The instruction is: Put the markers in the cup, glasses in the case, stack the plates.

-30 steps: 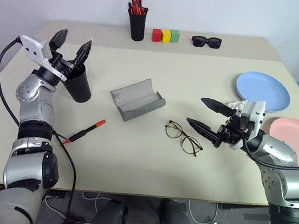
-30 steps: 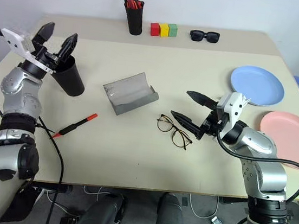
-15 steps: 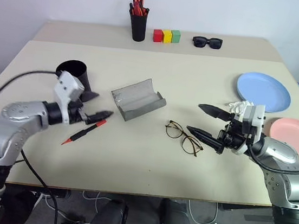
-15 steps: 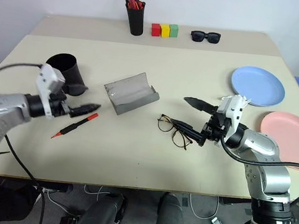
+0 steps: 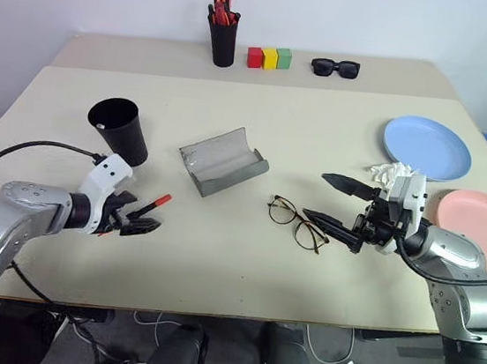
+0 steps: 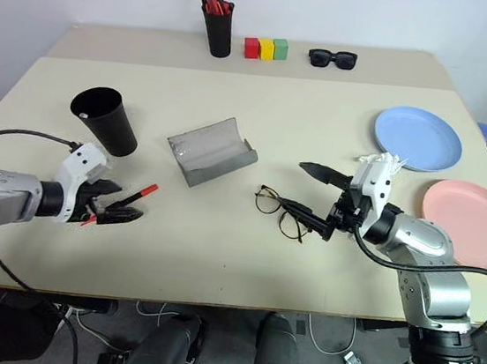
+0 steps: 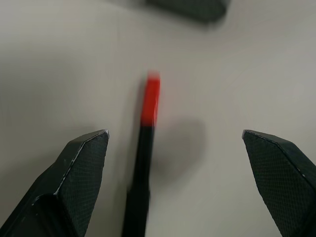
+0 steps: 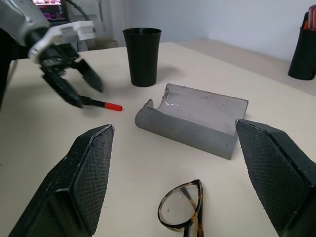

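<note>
Red-capped marker (image 7: 146, 163) lies flat on the table (image 5: 241, 271) between the left gripper's (image 5: 138, 219) wide-spread fingers, straddled for a pinch. Right gripper (image 5: 339, 212) hovers wide too, glasses (image 5: 297, 223) just beyond its fingertips, open case (image 5: 223, 161) farther off.

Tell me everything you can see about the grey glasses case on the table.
The grey case lies open near the middle of the beige table, with its hollow side up. It looks like a hard shell with a flat panel running into one curved, trough-like side. It is empty and rests on the table alone: nothing touches it. The black cup stands apart on one side, and the wire-frame glasses lie on the table in front of it, nearer the robot.
</note>
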Robot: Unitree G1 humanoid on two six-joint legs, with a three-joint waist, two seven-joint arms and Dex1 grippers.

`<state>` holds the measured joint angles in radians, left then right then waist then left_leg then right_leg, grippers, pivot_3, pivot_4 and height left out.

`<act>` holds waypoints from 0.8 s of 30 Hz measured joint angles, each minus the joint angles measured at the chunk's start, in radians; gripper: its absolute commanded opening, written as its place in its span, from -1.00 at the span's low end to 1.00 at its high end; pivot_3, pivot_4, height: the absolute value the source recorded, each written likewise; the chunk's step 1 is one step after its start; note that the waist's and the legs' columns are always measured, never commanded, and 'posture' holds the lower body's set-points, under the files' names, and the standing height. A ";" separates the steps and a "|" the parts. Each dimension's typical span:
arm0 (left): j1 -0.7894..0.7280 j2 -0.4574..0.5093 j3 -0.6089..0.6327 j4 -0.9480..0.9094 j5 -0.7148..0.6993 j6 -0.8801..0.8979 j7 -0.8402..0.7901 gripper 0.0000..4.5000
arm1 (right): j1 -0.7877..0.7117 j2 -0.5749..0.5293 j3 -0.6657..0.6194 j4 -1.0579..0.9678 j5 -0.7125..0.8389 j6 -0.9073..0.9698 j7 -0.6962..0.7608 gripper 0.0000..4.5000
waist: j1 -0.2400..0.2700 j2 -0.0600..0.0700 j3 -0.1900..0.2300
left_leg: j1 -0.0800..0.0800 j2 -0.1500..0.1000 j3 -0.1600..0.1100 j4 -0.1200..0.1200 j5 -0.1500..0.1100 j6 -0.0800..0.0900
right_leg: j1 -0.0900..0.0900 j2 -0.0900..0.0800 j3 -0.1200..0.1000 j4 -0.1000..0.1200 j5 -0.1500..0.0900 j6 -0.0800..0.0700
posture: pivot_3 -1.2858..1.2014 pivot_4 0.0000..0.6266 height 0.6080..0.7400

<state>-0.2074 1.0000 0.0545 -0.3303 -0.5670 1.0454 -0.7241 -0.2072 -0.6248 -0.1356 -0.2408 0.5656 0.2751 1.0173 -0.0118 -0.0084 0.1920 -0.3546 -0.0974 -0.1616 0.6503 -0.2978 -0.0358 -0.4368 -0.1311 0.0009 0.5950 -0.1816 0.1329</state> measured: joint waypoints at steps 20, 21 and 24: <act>-0.025 -0.009 -0.046 0.064 0.100 -0.016 -0.023 -0.99 | -0.013 0.009 0.009 0.034 -0.044 -0.036 -0.011 0.79 | 0.003 0.001 0.000 | 0.000 0.000 0.000 0.000 0.000 0.000 | 0.000 -0.001 0.000 0.000 0.000 0.000 | 0.03 -0.52 1.00; -0.045 -0.021 -0.048 0.073 0.102 -0.030 -0.026 -0.99 | -0.015 0.010 0.010 0.035 -0.046 -0.038 -0.011 0.79 | 0.004 0.000 0.000 | 0.000 0.000 0.000 0.001 0.000 0.000 | 0.000 0.000 0.000 0.000 0.000 0.000 | 0.03 -0.52 1.00; -0.118 -0.070 -0.038 0.108 0.123 -0.132 -0.024 -0.99 | -0.019 0.013 0.011 0.043 -0.050 -0.043 -0.011 0.79 | 0.004 0.000 0.000 | 0.000 0.000 0.000 0.001 0.000 0.000 | 0.000 -0.001 0.000 0.000 0.000 0.000 | 0.03 -0.52 1.00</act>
<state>-0.3252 0.9302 0.0164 -0.2227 -0.4436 0.9133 -0.7484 -0.2266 -0.6122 -0.1243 -0.1981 0.5156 0.2318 1.0063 -0.0078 -0.0084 0.1920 -0.3548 -0.0976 -0.1614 0.6510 -0.2976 -0.0361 -0.4366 -0.1318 0.0008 0.5948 -0.1813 0.1328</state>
